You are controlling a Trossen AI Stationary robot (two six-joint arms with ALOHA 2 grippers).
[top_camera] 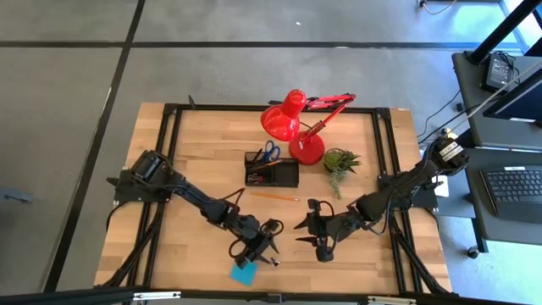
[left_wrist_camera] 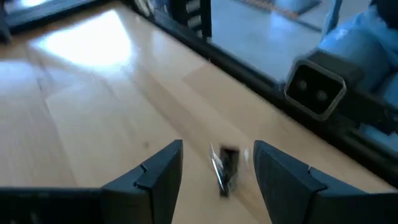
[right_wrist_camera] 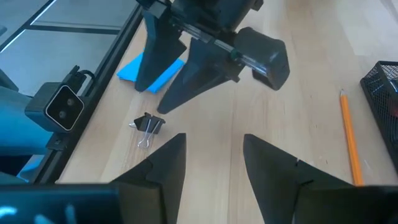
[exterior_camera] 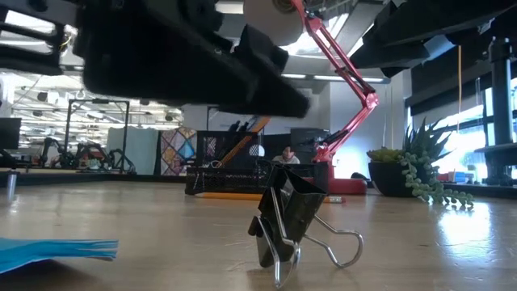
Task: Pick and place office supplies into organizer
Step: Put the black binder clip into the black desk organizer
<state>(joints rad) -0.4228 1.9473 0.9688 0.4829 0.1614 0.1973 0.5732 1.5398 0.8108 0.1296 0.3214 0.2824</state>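
A black binder clip (exterior_camera: 292,214) stands on the wooden table near its front edge. My left gripper (left_wrist_camera: 217,147) is open just above the table. The clip (left_wrist_camera: 226,167) lies just beyond its fingertips, in line with the gap, and the fingers do not touch it. In the right wrist view the left gripper's fingers (right_wrist_camera: 163,78) slant down toward the clip (right_wrist_camera: 148,127). My right gripper (top_camera: 308,237) hangs open a little to the clip's right, holding nothing. The black organizer (top_camera: 273,170) stands mid-table with blue-handled scissors (top_camera: 269,152) in it. An orange pencil (top_camera: 276,196) lies in front of it.
A blue sticky-note pad (top_camera: 244,274) lies at the front edge, left of the clip. A red desk lamp (top_camera: 296,127) and a green plant (top_camera: 340,163) stand behind and right of the organizer. A black frame (top_camera: 169,169) rims the table.
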